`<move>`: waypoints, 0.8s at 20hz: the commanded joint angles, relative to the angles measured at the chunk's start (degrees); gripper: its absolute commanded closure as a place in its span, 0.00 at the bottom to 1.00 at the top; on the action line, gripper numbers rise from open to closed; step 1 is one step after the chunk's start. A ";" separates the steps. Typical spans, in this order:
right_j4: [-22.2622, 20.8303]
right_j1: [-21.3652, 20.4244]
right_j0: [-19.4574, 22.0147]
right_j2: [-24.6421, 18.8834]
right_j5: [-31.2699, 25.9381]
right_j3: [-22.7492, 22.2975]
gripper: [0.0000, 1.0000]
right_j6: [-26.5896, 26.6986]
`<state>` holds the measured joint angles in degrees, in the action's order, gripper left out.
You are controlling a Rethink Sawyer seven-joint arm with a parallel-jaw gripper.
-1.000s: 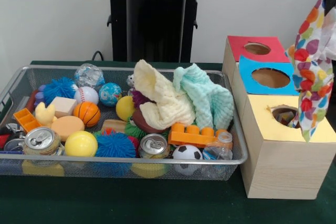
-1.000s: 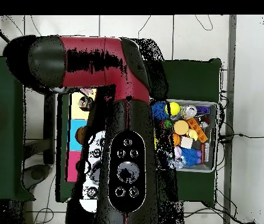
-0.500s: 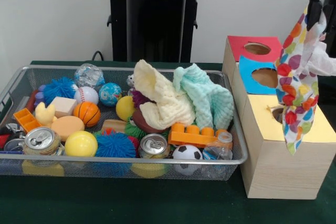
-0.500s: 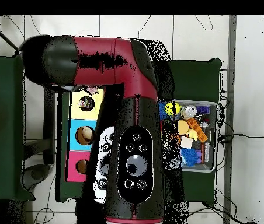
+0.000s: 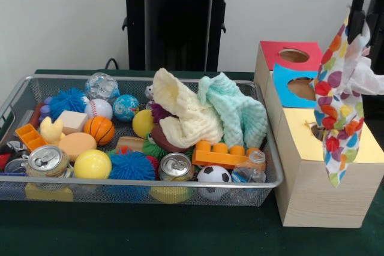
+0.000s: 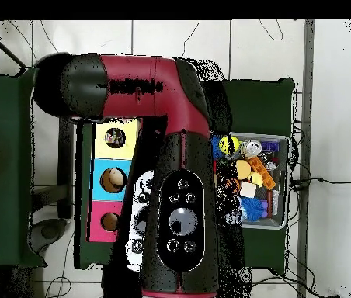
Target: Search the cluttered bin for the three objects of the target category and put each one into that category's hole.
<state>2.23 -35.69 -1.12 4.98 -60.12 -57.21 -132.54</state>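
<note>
My gripper (image 5: 355, 21) comes down at the top right of the front view and is shut on the top of a white cloth with coloured dots (image 5: 339, 100). The cloth hangs over the yellow-topped box (image 5: 366, 148), its lower end dangling in front of that box's hole (image 5: 317, 129). In the wire bin (image 5: 120, 186) lie a pale yellow cloth (image 5: 186, 115) and a mint green cloth (image 5: 237, 112), piled on the toys at the right. From overhead the arm (image 6: 171, 186) covers the gripper.
Behind the yellow box stand a blue-topped box (image 5: 288, 85) and a red-topped box (image 5: 276, 49), each with a round hole. The bin also holds balls, cans, an orange block (image 5: 219, 155) and a bottle. The overhead view shows the boxes (image 6: 110, 179) left of the bin (image 6: 281, 182).
The dotted cloth has moved left from the picture's right edge and hangs a little lower. The gripper holding it has come into view at the top right.
</note>
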 commanded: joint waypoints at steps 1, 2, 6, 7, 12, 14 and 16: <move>-0.91 -0.65 1.11 -0.35 4.30 -13.21 1.00 -4.87; -0.77 -1.01 0.90 -0.18 4.38 -14.04 1.00 -5.34; -0.59 -2.45 0.52 0.29 4.01 -16.28 1.00 -5.51; -0.65 -2.58 0.63 0.27 3.63 -16.20 1.00 -5.19; -0.83 -3.47 1.27 0.09 4.17 -18.21 1.00 -4.01; -0.60 -4.20 1.34 0.08 4.27 -19.62 1.00 -3.76; -0.34 -5.16 1.04 0.19 4.21 -21.33 1.00 -3.88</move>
<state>2.23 -39.39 -1.15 5.85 -57.48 -68.22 -132.54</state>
